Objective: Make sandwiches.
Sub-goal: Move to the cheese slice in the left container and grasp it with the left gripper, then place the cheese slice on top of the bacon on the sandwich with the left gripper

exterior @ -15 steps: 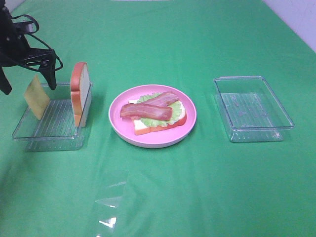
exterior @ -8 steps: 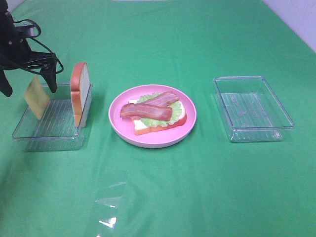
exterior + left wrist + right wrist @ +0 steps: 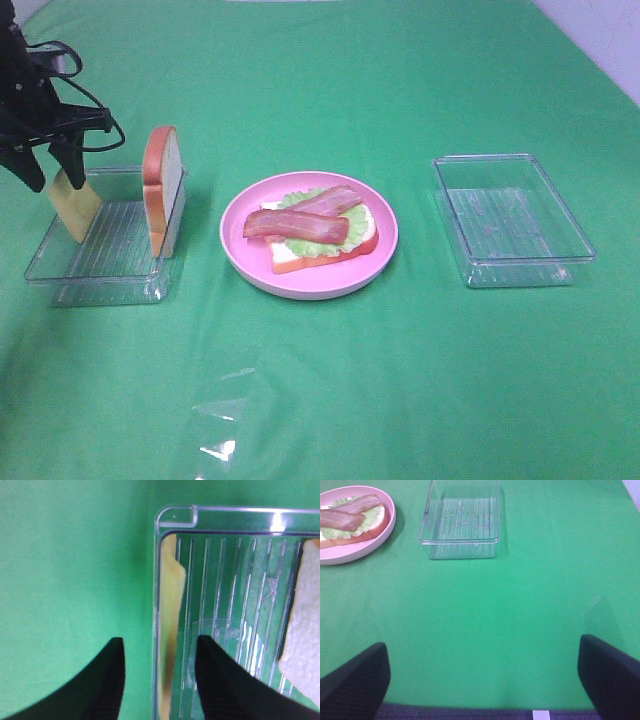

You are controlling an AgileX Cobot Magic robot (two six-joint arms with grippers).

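Closing in on the cheese slice (image 3: 76,206), the left gripper (image 3: 52,178) is now straddling its upper edge, whereas a second ago it was hanging wide open just above and around it. Its jaws are standing roughly half shut, one finger outside the wall of the left tray (image 3: 110,245) and one inside. The wrist view is showing that the pads are not pressing the cheese yet, so it is not gripped. By my reading, the cheese pick is beginning, and the sandwich is waiting for cheese and its top slice. The right gripper (image 3: 482,647) is hanging fully spread and empty over bare cloth. Taking the pink plate (image 3: 232,240) as the dial's centre in the high view, the left tray is sitting at nine o'clock and the right tray (image 3: 510,215) at three o'clock. The cheese is leaning at the left tray's nine o'clock side, and an upright bread slice (image 3: 163,190) is standing at its three o'clock side. Counting up, I am seeing two trays, one plate, one cheese slice and two bread slices, the second being the bottom bread slice (image 3: 300,258) lying on the plate. It is carrying one lettuce leaf (image 3: 300,243) and two bacon strips (image 3: 295,225).
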